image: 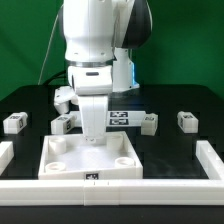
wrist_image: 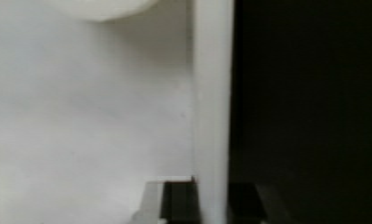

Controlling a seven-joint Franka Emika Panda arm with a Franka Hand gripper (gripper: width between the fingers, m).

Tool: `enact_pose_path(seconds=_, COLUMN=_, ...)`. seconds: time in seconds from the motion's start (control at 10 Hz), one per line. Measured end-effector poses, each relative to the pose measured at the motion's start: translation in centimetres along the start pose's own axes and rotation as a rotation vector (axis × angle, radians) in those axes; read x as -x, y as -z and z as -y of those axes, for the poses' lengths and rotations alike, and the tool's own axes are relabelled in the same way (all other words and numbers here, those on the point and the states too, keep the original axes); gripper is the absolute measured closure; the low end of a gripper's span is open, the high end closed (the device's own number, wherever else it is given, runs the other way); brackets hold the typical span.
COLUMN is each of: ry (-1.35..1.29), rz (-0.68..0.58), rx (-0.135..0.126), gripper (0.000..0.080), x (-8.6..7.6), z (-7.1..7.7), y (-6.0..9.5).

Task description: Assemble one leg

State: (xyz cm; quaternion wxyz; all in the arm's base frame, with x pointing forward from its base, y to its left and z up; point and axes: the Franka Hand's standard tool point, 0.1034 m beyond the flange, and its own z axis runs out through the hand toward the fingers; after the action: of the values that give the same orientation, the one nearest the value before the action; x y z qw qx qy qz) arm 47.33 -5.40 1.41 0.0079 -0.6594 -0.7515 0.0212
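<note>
Gripper [image: 93, 138] sits low on the far edge of the white tray [image: 70, 166], likely to hold or square it for fitting, jaws nearly shut, whether moving cannot tell; nearest leg [image: 63, 123] lies loose just behind that tray.

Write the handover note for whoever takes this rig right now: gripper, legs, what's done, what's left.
Gripper: low at the far edge of the tray. It is nearly shut; whether it is moving cannot be told.
Legs: all four lie loose on the table beyond the tray: outer left leg, inner left leg, inner right leg, outer right leg (sides as in the exterior view).
Done: no leg stands in the tray's visible sockets.
Left: pick up one leg and fit it.
</note>
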Motion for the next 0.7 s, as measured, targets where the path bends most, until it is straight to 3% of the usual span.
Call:
enact_pose_path(seconds=0.6, ry=-0.002, rz=0.0, rx=0.001, gripper=0.0742, x=-0.08, z=-0.03, y=0.01)
enact_pose_path(seconds=0.7, ry=-0.043, rz=-0.003, rx=0.002, gripper=0.0742, x=-0.93, z=-0.12, y=0.08)
